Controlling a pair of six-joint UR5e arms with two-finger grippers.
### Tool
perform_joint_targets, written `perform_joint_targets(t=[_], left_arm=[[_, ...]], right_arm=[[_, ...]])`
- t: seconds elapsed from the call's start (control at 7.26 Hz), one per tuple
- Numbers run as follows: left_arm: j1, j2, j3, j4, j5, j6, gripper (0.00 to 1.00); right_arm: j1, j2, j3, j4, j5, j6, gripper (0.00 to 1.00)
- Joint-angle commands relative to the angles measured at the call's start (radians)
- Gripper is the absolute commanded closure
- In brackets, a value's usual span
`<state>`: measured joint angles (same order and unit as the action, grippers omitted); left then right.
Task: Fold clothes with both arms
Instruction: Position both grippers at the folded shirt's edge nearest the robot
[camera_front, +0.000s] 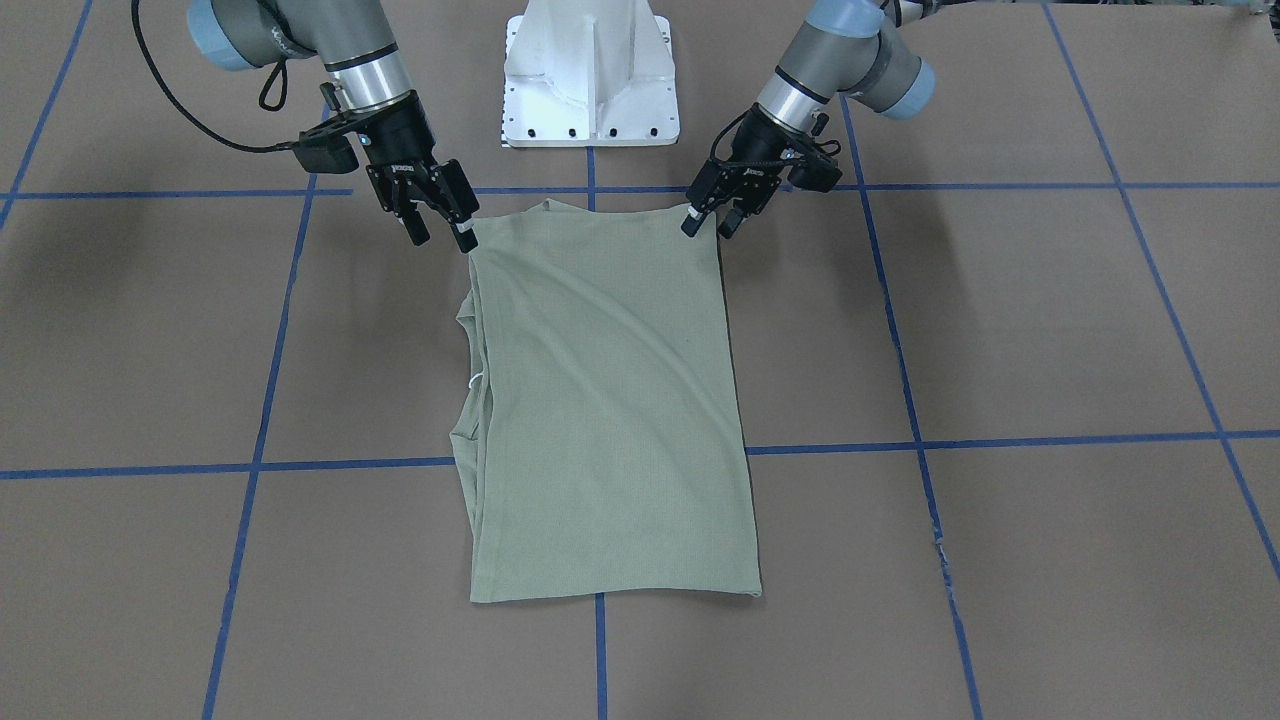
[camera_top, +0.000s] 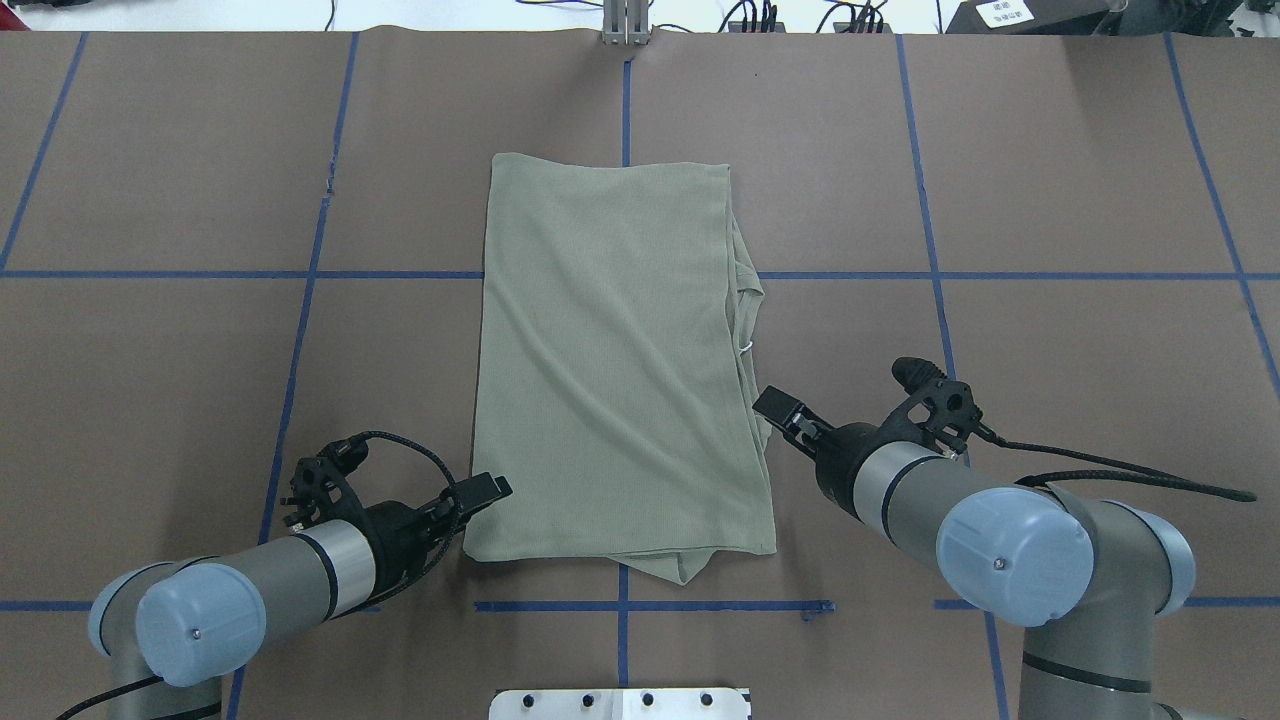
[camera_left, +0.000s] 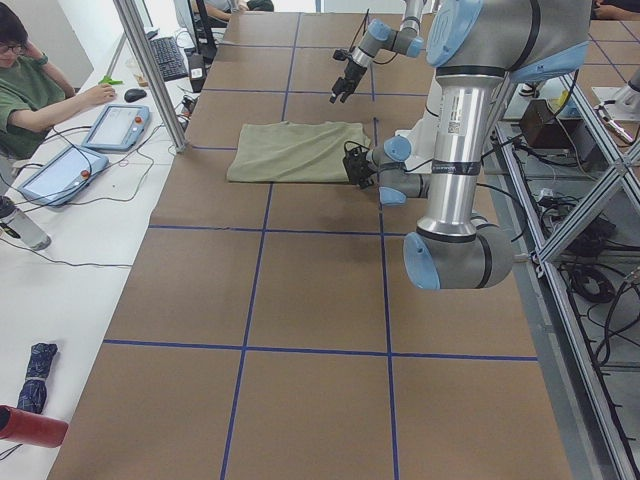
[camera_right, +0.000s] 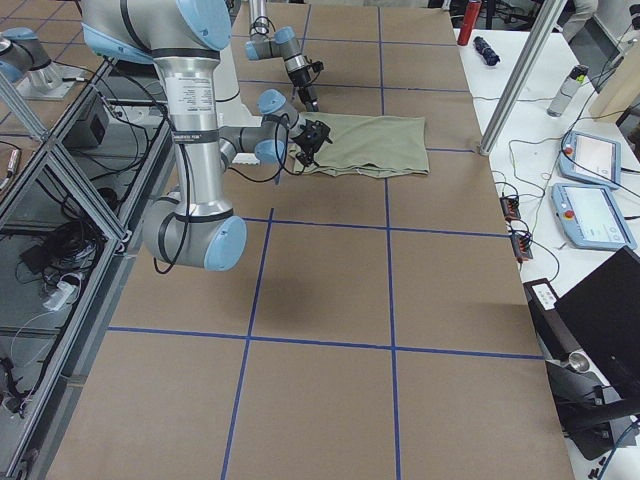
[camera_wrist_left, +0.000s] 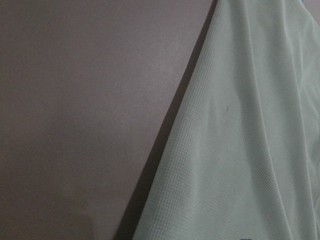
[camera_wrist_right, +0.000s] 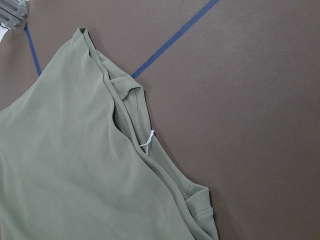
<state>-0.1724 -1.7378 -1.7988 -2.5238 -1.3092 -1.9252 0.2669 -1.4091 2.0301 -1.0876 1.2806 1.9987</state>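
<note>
1. the sage-green knit shirt (camera_top: 610, 350) lies flat on the brown table (camera_top: 1050, 180), already folded into a long narrow rectangle. its long axis runs straight away from the robot, and one short edge is close to the robot's base.
2. the left gripper (camera_front: 708, 226) is low at the near corner on its own side, with its fingers apart. the corner is just at them, but i cannot tell if they touch the cloth.
3. the right gripper (camera_front: 440, 238) also has its fingers apart and holds nothing. it seems to hang higher, by the other near corner, on the side where the neck edge and the white tag string (camera_wrist_right: 146, 142) show.
4. in my judgement the next move is to pinch both near corners and carry them along the long axis to the far short edge. each arm is nearer to its own corner.
</note>
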Motion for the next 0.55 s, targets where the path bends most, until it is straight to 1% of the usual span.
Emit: perform_joint_targets(t=[0.0, 0.41], left_arm=[[0.017, 0.004, -0.004, 0.000, -0.001, 0.008, 0.12], [0.047, 0.004, -0.005, 0.000, 0.001, 0.008, 0.12]], right_arm=[[-0.011, -0.001, 0.002, 0.002, -0.018, 0.000, 0.00], [-0.023, -0.001, 0.004, 0.000, -0.030, 0.000, 0.00]])
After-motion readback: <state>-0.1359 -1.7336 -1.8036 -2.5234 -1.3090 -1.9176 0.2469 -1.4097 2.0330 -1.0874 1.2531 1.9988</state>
